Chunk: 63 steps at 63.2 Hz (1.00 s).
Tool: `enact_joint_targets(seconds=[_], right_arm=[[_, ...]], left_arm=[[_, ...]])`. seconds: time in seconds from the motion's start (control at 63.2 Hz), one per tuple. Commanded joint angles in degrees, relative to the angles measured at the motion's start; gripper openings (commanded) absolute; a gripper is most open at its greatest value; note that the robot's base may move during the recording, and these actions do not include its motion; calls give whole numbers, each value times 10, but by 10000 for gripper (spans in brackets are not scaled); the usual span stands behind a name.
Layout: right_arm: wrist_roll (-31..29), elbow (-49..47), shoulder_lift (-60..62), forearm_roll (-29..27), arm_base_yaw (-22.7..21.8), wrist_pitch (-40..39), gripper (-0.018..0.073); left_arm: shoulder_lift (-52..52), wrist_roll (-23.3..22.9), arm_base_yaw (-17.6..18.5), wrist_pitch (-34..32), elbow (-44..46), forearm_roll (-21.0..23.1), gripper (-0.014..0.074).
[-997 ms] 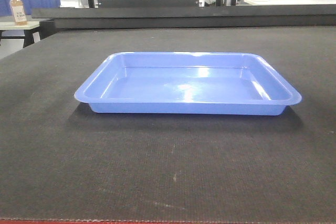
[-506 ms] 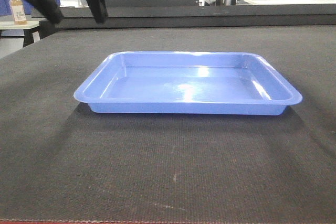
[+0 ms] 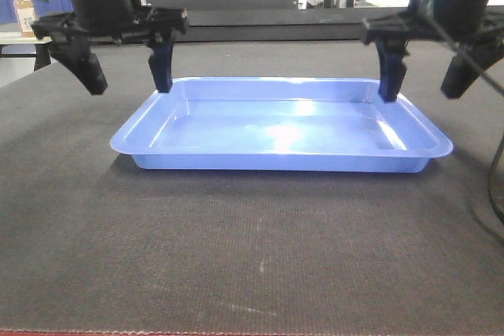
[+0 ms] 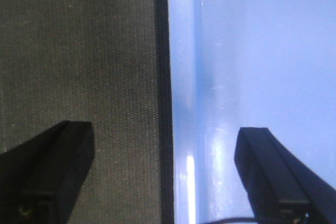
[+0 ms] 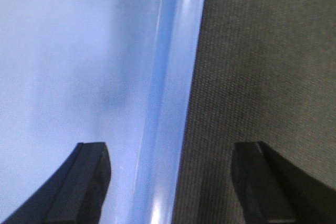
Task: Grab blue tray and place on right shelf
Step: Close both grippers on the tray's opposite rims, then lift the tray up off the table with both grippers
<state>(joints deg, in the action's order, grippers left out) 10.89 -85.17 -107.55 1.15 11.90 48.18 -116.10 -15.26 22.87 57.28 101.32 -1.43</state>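
– Blue tray (image 3: 283, 127) first: where is it against the fingers (image 4: 58, 177)?

– Its short rims run between them. The left gripper (image 3: 126, 75) stands wide apart, one finger over the mat and the other above the tray's basin. The right gripper (image 3: 423, 83) mirrors that at the opposite end. Neither touches the plastic, as far as I can tell.

– And a second ago?

– No arms in sight at all. Half a second back, only their tips showed at the top. Now both have dropped to rim height, so I judge the approach nearly done, with a two-sided pinch next.

– What would they close on?

– A thin, flared lip of glossy periwinkle plastic, rounded at the corners, with glare streaks along the wall. It looks smooth, so possibly slippery, and the shallow walls slope outward. Beyond it the mat (image 3: 252, 257) is dark, coarse, woven and matte. The tray lies flat on it, mid-table. I cannot make out the right shelf in these views.
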Motion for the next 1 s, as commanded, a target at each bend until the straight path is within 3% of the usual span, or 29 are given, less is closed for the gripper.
enact_joint_targets(seconds=[0.0, 0.459, 0.665, 0.728, 0.855, 0.965, 0.981], right_arm=[[2, -21, 19, 6, 0, -32, 538], [2, -21, -20, -4, 0, -41, 503], [2, -21, -20, -4, 0, -42, 332], [2, -21, -20, -4, 0, -42, 241], [2, -21, -19, -4, 0, -42, 36], [2, -21, -14, -4, 0, -39, 56], [2, -21, -13, -4, 0, -38, 57]], left_arm=[[20, -8, 3, -20, 21, 6, 454], [-13, -8, 3, -18, 21, 26, 454], [-19, -8, 3, -18, 21, 27, 448], [-20, -8, 3, -17, 21, 27, 403], [-21, -8, 3, -17, 21, 27, 176], [-21, -8, 3, -16, 21, 27, -66], [-21, -8, 3, -13, 23, 27, -55]])
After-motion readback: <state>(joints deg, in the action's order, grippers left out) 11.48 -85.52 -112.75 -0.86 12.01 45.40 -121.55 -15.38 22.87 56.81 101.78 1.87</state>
